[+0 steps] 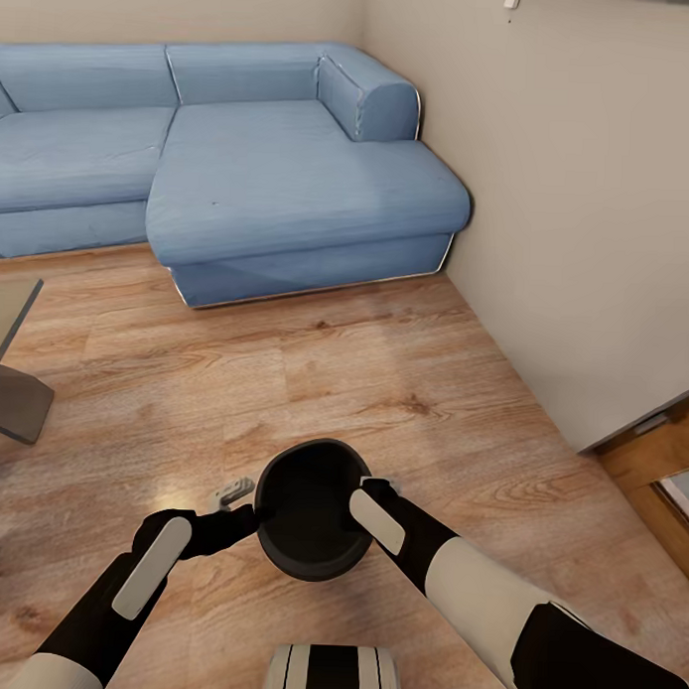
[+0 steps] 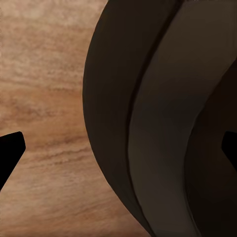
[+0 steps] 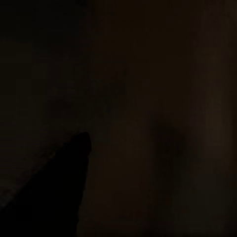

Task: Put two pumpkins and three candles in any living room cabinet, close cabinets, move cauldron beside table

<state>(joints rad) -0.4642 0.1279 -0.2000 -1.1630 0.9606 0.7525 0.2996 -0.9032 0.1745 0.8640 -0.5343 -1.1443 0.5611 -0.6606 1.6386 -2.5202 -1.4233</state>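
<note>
The black cauldron (image 1: pixel 308 522) hangs low over the wood floor just ahead of my base, its mouth facing up, between my two grippers. My left gripper (image 1: pixel 247 510) is at its left rim. In the left wrist view the left gripper (image 2: pixel 118 148) stands open, its dark fingertips (image 2: pixel 11 148) wide apart, with the cauldron's wall (image 2: pixel 148 123) between them and floor showing beside one finger. My right gripper (image 1: pixel 374 493) reaches over the right rim. The right wrist view is nearly black, with one finger (image 3: pixel 64 182) drawn inward against the dark pot. The grey table (image 1: pixel 10 318) pokes in at the left edge.
A blue corner sofa (image 1: pixel 290 184) fills the far side. A beige wall (image 1: pixel 588 194) runs down the right, ending at a wooden threshold (image 1: pixel 658 475). Wood floor (image 1: pixel 333 384) lies open between sofa, table and me. My base (image 1: pixel 333 672) is at the bottom.
</note>
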